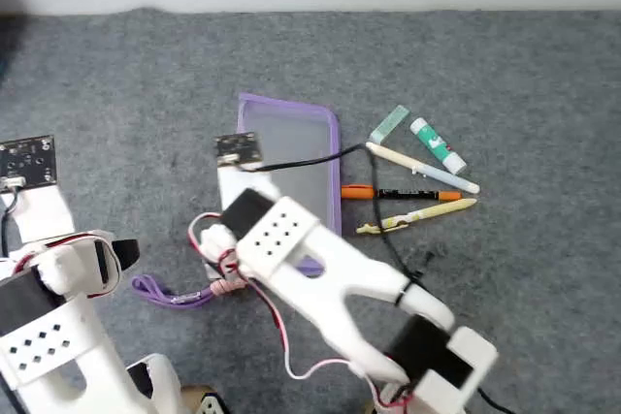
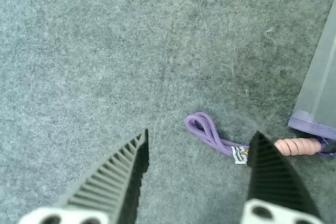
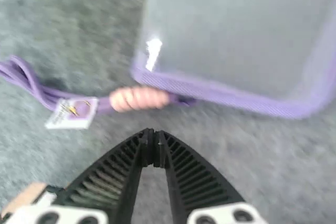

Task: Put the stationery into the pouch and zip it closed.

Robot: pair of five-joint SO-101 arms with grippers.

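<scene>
Right wrist view: the right claw point(image 3: 154, 139) is clenched and empty, just short of the pink pull point(image 3: 139, 98). The pouch point(image 3: 236, 35) looks soft and light, so pinch that pull.

Pouch point(image 1: 291, 147): translucent matt plastic, purple cloth edging. Table point(image 1: 505, 75): rough grey felt.

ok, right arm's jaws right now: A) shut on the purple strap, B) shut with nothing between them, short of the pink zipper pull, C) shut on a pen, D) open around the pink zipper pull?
B: in the right wrist view the right arm's jaws meet with nothing between them, and the pink zipper pull lies ahead of them at the pouch edge.
</scene>
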